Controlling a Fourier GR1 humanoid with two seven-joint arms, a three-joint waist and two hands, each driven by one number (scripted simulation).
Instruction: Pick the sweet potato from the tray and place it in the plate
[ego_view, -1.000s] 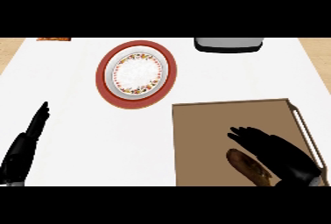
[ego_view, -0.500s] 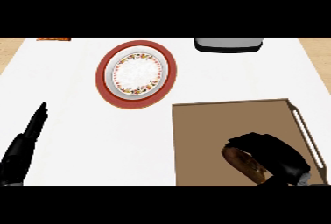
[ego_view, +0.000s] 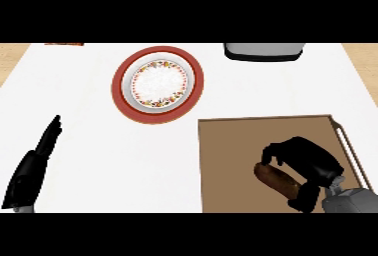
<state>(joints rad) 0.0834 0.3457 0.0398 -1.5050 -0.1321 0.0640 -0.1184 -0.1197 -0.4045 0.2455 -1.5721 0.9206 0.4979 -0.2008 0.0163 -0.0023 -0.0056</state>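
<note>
One brown, oblong sweet potato (ego_view: 272, 178) lies on the tray (ego_view: 229, 165), right hand (ego_view: 310, 159) curled round it.

1. White counter (ego_view: 96, 150) fills most of the view
2. Grey box (ego_view: 264, 49) with a dark base sits at its far edge
3. Reddish strip (ego_view: 63, 44) at far left
4. Tan floor (ego_view: 363, 60) flanks the far corners

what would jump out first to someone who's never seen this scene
The red-rimmed plate with its flowered band stands out at upper centre of the white counter. At lower right, the black right hand curls round the sweet potato over the brown tray. The left hand rests open near the left edge.
</note>
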